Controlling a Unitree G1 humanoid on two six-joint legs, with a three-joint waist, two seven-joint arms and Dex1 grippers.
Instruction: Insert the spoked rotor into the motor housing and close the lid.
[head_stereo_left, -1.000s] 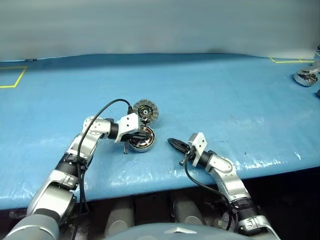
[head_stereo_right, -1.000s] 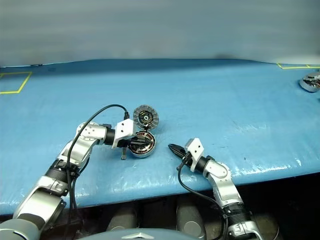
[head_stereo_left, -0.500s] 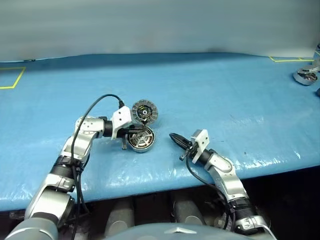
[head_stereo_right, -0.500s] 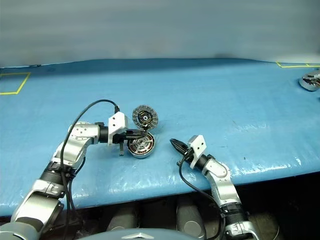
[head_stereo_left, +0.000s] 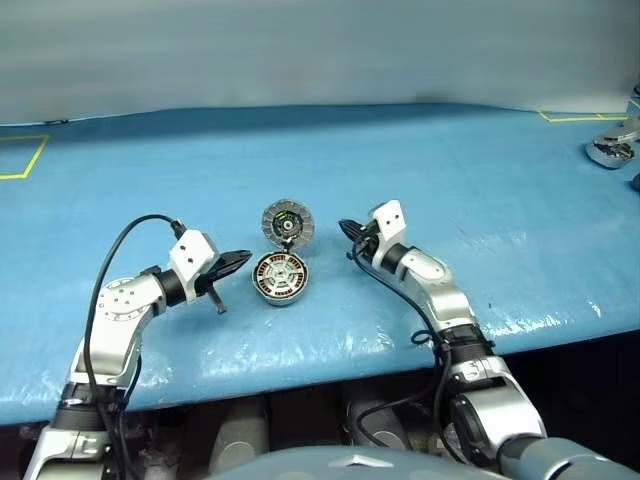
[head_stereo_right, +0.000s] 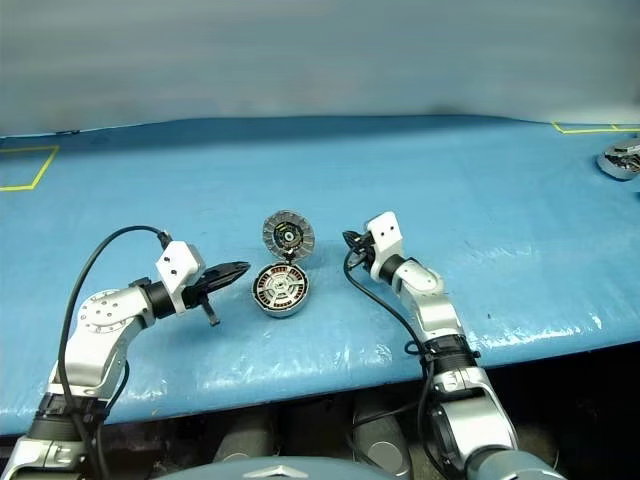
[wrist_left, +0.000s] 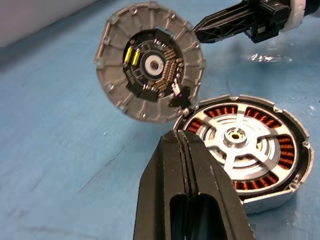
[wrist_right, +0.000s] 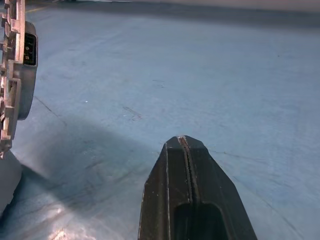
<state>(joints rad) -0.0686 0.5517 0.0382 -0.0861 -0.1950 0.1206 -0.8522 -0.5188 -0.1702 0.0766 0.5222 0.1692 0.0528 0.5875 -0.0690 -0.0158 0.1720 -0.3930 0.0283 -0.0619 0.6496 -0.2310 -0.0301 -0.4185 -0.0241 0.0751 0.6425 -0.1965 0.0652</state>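
I see both claws closed and empty: left claw (head_stereo_left: 243, 258) beside the housing (head_stereo_left: 280, 279), right claw (head_stereo_left: 346, 228) near the upright lid (head_stereo_left: 287, 222).

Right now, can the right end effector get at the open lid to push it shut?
Probably yes. The right end effector, fingers shut, hovers just beside the upright lid with bare blue table between; the left end effector sits clear of the housing.

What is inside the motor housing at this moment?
Inside the motor housing sits the spoked rotor; copper-brown windings show between its spokes. What lies beneath the rotor is covered. The lid stands open.
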